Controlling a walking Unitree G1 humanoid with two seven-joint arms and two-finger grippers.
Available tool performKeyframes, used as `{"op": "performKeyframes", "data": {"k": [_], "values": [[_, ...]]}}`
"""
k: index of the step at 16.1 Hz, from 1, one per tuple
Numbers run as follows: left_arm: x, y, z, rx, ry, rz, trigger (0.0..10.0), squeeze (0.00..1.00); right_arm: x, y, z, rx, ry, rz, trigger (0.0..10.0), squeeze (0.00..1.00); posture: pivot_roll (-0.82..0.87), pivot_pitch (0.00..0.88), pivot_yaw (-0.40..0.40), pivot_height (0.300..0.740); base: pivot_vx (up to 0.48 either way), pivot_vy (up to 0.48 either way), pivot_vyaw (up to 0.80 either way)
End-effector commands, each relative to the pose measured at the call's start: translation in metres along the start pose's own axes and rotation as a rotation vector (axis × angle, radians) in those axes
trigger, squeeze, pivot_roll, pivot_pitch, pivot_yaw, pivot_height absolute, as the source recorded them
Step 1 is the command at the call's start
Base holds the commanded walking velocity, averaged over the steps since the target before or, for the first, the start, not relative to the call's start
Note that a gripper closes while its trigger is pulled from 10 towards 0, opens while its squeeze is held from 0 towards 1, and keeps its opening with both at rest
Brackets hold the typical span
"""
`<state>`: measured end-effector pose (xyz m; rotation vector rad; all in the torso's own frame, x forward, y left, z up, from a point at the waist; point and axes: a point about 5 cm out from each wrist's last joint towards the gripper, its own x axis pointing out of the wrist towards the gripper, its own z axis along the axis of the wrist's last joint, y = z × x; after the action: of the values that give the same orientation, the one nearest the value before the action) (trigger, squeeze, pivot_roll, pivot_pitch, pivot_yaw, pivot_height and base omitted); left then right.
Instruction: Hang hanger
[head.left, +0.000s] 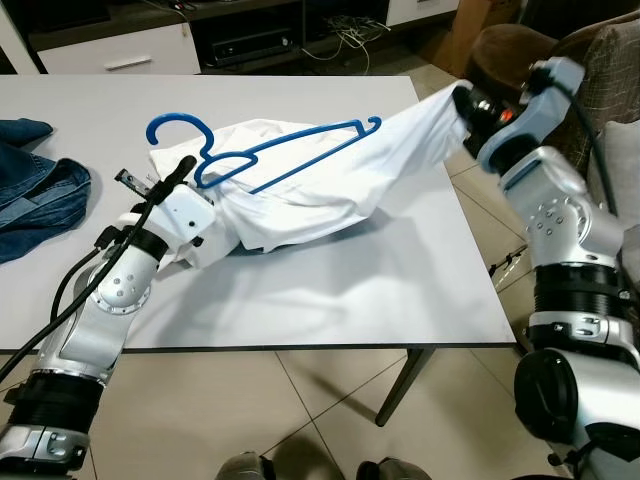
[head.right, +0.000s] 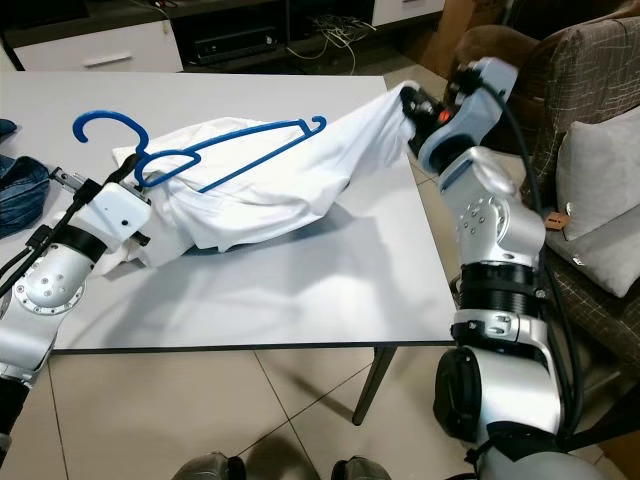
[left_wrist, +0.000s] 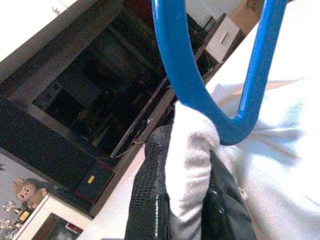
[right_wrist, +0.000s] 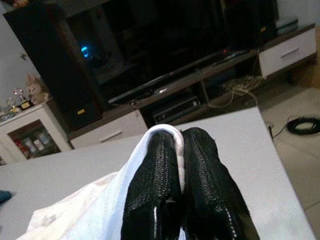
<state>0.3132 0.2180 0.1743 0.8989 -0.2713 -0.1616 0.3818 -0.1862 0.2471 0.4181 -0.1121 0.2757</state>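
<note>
A blue plastic hanger (head.left: 270, 155) has one shoulder inside a crumpled white shirt (head.left: 320, 200) held up over the white table (head.left: 330, 290), its hook pointing to the far left. My left gripper (left_wrist: 186, 150) is shut on a fold of the shirt right under the bend of the hanger's neck (left_wrist: 235, 127); in the left eye view its fingers are buried in the cloth beside the white wrist (head.left: 185, 215). My right gripper (head.left: 462, 100) is shut on the shirt's edge (right_wrist: 177, 135) above the table's far right corner and holds that cloth stretched up off the table.
Blue jeans (head.left: 35, 190) lie at the table's left edge. A brown armchair (head.right: 590, 110) with a grey cushion (head.right: 600, 195) stands close on the right. A low TV cabinet (head.left: 250, 40) with cables runs behind the table. Tiled floor (head.left: 300, 400) lies below.
</note>
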Motion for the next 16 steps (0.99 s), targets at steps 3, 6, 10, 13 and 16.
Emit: {"op": "performKeyframes", "data": {"k": [3, 6, 10, 13, 16], "values": [[-0.004, 0.000, 0.003, 0.054, -0.029, -0.125, 10.0, 0.00, 0.003, -0.004, 0.018, -0.070, -0.073, -0.038, 0.0, 0.00, -0.03, 0.046, 0.015, 0.740, 0.000, 0.000, 0.00], [-0.005, 0.000, -0.002, 0.062, -0.017, -0.148, 10.0, 0.00, -0.004, -0.010, -0.002, -0.191, -0.009, -0.058, 0.0, 0.00, -0.03, 0.042, 0.015, 0.740, 0.000, 0.000, 0.00], [-0.013, -0.011, -0.001, 0.134, -0.050, -0.306, 10.0, 0.00, -0.021, -0.032, -0.024, -0.218, 0.059, -0.165, 0.0, 0.00, -0.04, 0.040, 0.022, 0.740, 0.000, 0.000, 0.00], [-0.008, -0.009, 0.000, 0.166, -0.065, -0.348, 10.0, 0.00, -0.022, -0.042, -0.029, -0.359, 0.107, -0.221, 0.0, 0.00, -0.05, 0.035, 0.028, 0.740, 0.000, 0.000, 0.00], [-0.004, -0.010, -0.001, 0.167, -0.059, -0.347, 10.0, 0.00, -0.023, -0.037, -0.046, -0.502, 0.223, -0.173, 10.0, 0.00, -0.06, 0.034, 0.021, 0.740, 0.000, 0.000, 0.00]]}}
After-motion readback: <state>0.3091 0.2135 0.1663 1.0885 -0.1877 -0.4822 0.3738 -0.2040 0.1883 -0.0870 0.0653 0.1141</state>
